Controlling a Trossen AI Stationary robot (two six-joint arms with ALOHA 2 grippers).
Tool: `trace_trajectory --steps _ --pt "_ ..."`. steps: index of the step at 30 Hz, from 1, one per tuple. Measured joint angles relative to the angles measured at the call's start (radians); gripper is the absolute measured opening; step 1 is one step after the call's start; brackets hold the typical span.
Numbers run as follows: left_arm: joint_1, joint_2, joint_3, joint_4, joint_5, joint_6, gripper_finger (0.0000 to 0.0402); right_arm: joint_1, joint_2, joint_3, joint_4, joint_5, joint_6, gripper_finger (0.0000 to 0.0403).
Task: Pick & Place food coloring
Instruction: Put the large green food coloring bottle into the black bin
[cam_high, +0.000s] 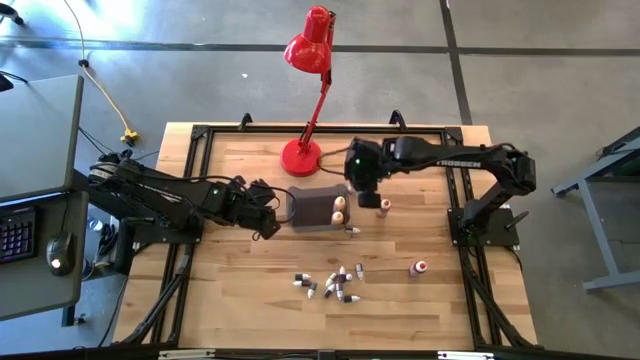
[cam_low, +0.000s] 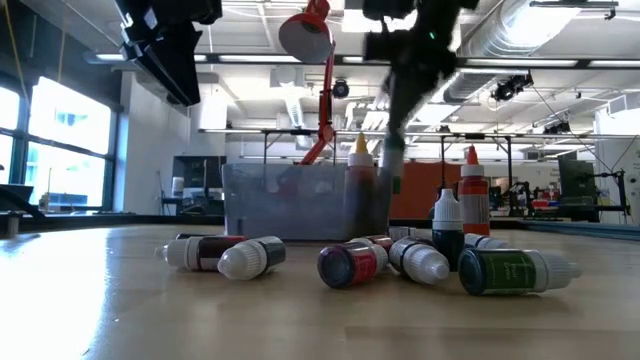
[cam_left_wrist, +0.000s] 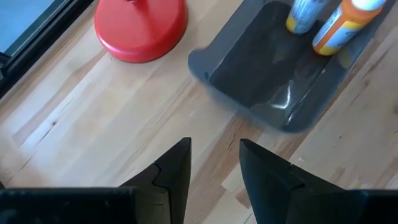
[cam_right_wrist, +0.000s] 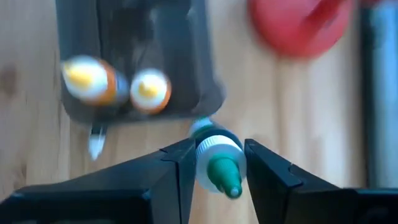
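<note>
food coloring: right end effector (cam_right_wrist: 219, 167) clamps a green-tipped bottle (cam_right_wrist: 217, 163) upright just beside the grey tub (cam_high: 312, 208), likely for drop-in. left end effector (cam_left_wrist: 214, 168) waits part-open, empty, beside tub.

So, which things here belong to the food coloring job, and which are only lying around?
Belongs to the job:
- food coloring bottles lying in a cluster
- green-tipped bottle between the right gripper fingers
- two orange bottles standing in the grey tub
- two separate red bottles
- left gripper, open, beside the tub

Just lying about:
- red desk lamp
</note>
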Motion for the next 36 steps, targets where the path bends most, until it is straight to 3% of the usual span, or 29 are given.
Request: trace_trajectory --steps 8,19,36 --pt "0.000 0.000 0.000 0.009 0.000 0.000 0.0131 0.000 0.029 0.172 -0.021 -0.068 -0.083 0.0109" --pt "0.000 0.000 0.000 0.007 -0.001 0.007 0.0131 0.001 0.191 0.173 -0.025 -0.109 -0.088 0.0111" --pt "0.000 0.000 0.000 -0.002 -0.001 0.034 0.0131 0.000 0.334 0.177 -0.011 -0.146 -0.106 0.0114"
